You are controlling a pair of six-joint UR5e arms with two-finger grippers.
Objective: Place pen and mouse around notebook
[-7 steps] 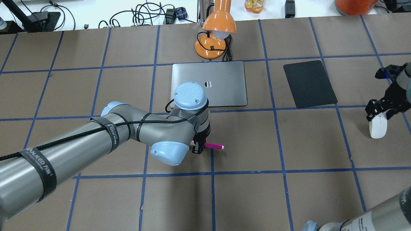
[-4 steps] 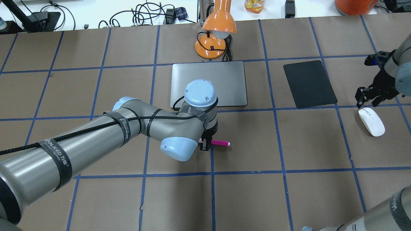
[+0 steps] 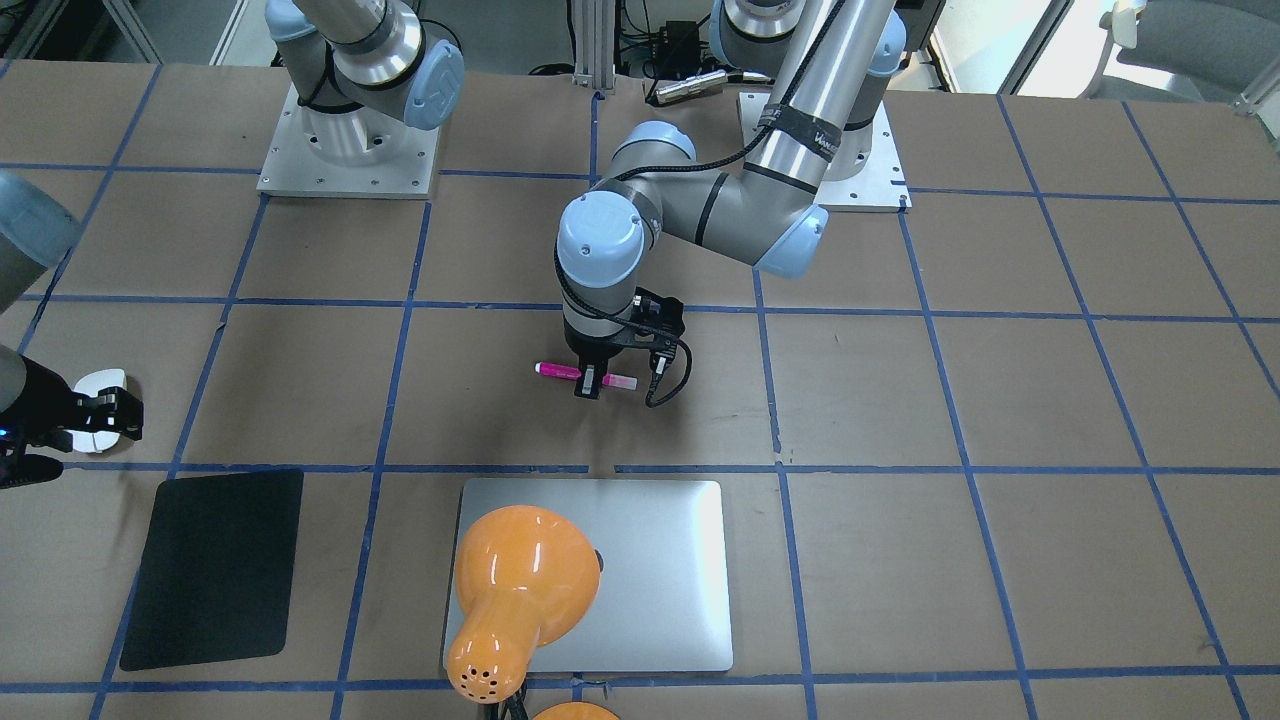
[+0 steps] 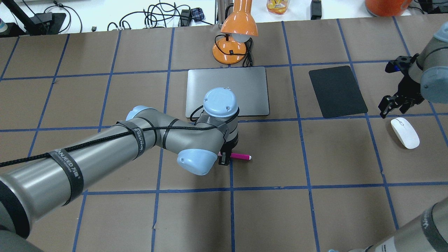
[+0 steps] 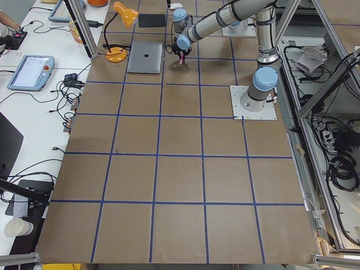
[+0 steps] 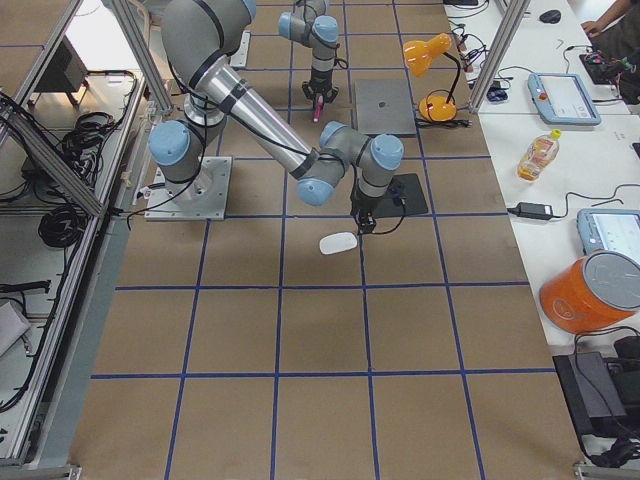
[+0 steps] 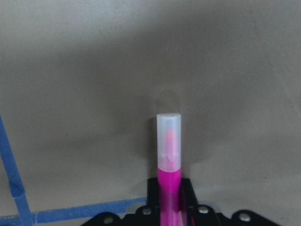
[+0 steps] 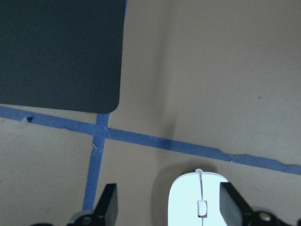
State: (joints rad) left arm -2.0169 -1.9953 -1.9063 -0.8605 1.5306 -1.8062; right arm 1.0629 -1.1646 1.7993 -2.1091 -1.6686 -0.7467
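My left gripper is opening around the pen, a magenta marker with a pale cap. The pen lies on the table, in front of the notebook. The left wrist view shows the capped end of the pen sticking out past the fingers. The white mouse lies flat on the table at the right. My right gripper hovers open just beyond it. In the right wrist view the mouse sits between the spread fingers, which do not touch it.
A black mat lies right of the notebook, close to the mouse. An orange desk lamp stands behind the notebook and its shade overhangs the notebook. Brown paper with blue tape lines covers the table.
My right gripper has let go of the mouse, which went from tilted to flat, and drawn back from it. My left arm carried the pen a little to the right.
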